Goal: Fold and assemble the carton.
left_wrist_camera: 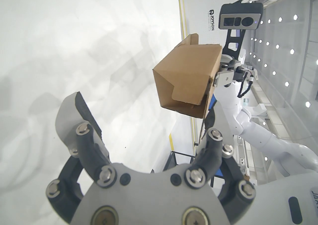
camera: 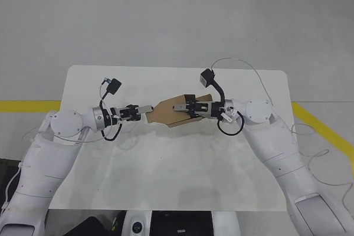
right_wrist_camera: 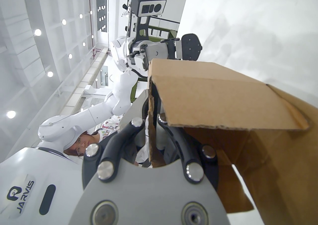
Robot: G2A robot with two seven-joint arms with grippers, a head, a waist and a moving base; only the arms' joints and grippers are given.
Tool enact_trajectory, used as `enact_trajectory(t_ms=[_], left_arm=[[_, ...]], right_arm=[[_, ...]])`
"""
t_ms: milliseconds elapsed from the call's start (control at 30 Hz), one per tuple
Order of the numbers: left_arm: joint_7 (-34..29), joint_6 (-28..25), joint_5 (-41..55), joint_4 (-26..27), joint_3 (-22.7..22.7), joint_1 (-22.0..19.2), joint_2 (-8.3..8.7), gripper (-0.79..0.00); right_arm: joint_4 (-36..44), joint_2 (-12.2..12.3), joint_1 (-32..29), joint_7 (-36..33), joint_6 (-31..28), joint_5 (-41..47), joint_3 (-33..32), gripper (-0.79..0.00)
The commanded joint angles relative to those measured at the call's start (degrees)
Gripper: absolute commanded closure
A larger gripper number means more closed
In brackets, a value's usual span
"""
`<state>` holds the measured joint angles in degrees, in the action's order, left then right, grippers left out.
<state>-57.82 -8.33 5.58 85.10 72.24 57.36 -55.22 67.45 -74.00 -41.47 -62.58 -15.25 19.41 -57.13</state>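
A brown carton (camera: 170, 112) hangs over the middle of the white table (camera: 177, 177), held from one side. My right gripper (camera: 181, 107) is shut on one wall of the carton (right_wrist_camera: 211, 101), with that wall pinched between its fingers (right_wrist_camera: 138, 114). In the left wrist view the carton (left_wrist_camera: 186, 79) shows its near end with flaps folded partly inward and one flap sticking out at the far end. My left gripper (camera: 146, 110) stands open just short of that near end, its fingers (left_wrist_camera: 82, 109) spread wide and one of them against the carton's long end flap.
The table's far edge lies behind the carton and its front half is bare. Both forearms stretch inward from the table's sides. A yellow floor line (camera: 17, 106) runs past the table's ends.
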Motion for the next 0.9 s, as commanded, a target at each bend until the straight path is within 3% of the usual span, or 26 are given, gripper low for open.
enact_trajectory(t_ms=[0, 867], left_arm=[[0.0, 0.0, -0.1, 0.0, 0.0, 0.2, 0.03, -0.785], [0.4, 0.6, 1.1, 0.7, 0.0, 1.6, 0.18, -0.785]], right_arm=[[0.1, 0.0, 0.0, -0.1, -0.1, 0.5, 0.0, 0.0], [0.1, -0.8, 1.1, -0.7, -1.1, 5.0, 0.9, 0.0]])
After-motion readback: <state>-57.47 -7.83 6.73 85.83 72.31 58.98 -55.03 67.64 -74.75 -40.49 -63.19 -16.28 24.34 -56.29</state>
